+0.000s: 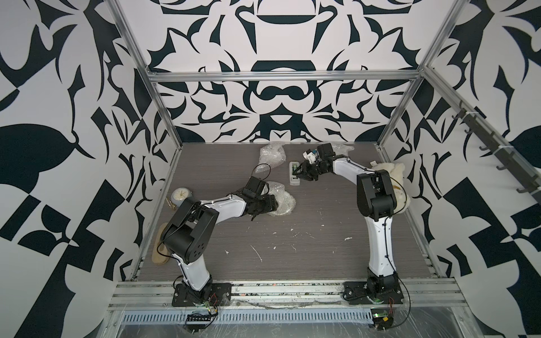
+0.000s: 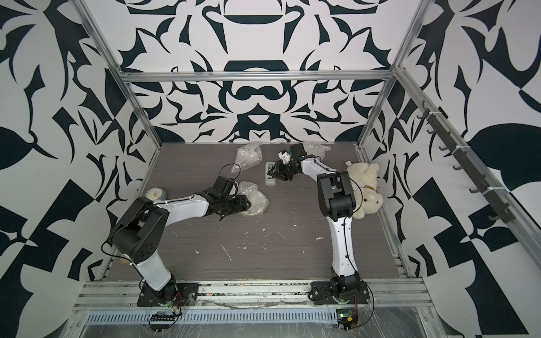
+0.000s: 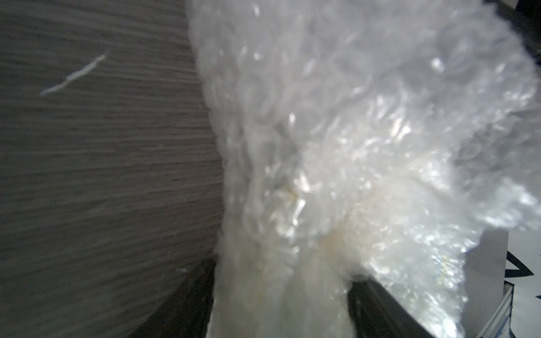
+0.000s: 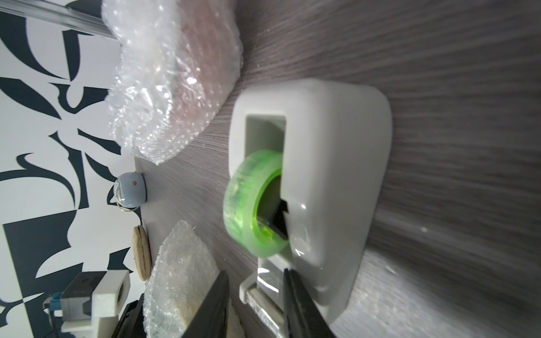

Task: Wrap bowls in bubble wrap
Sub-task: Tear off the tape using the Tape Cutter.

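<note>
My left gripper (image 1: 272, 204) (image 3: 281, 281) is part open around a crumpled bundle of bubble wrap (image 1: 284, 202) (image 3: 351, 146) that rests mid-table; the wrap fills the gap between its fingers. A yellowish tint shows through it, but no bowl shows plainly. Two more bubble wrap bundles lie at the back: one in the middle (image 1: 272, 155) (image 4: 175, 73), one behind the right arm (image 1: 342, 147). My right gripper (image 1: 298, 175) (image 4: 255, 273) stands open at a white tape dispenser (image 2: 269, 183) (image 4: 336, 146). Its jaws straddle the cutter end, where a strip from the green tape roll (image 4: 248, 199) runs.
A pale alarm clock (image 1: 181, 196) (image 4: 130, 190) and a tan flat oval thing (image 1: 161, 243) lie by the left wall. A cream teddy bear (image 2: 366, 187) sits against the right wall behind my right arm. White scraps (image 1: 257, 253) dot the table's front half.
</note>
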Available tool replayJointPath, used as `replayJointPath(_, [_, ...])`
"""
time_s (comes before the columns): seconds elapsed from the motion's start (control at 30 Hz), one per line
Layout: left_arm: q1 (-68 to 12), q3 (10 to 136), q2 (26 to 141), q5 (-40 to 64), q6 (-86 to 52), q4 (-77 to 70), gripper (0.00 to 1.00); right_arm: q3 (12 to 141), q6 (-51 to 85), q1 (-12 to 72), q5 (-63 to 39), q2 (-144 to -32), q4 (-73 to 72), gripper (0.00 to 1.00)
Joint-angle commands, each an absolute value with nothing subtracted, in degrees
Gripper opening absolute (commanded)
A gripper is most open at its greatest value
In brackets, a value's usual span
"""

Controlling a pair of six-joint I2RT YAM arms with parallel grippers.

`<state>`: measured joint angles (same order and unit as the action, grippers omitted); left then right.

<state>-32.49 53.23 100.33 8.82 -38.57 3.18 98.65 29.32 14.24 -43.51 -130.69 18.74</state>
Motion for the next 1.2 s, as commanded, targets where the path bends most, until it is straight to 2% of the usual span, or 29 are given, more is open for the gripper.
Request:
replayJointPath(0.0, [-32.1, 50.7, 102.2, 5.9, -38.3, 8.5, 0.72, 100.4, 30.7, 14.7, -45.0, -132.1, 17.3, 0.35])
replayJointPath(0.43, [-31.9, 50.8, 101.9, 5.6, -38.1, 8.9, 0.72, 99.2, 31.7, 14.5, -46.4, -132.0, 15.5, 0.28])
replayJointPath(0.8, [-31.9, 50.7, 101.8, 5.6, -38.1, 8.8, 0.72, 98.5, 31.7, 14.5, -46.0, -129.4, 15.8, 0.00])
replayJointPath(1.17, [-31.9, 51.6, 101.9, 5.8, -37.9, 9.2, 0.72, 95.1, 29.6, 16.1, -45.3, -120.5, 19.0, 0.00])
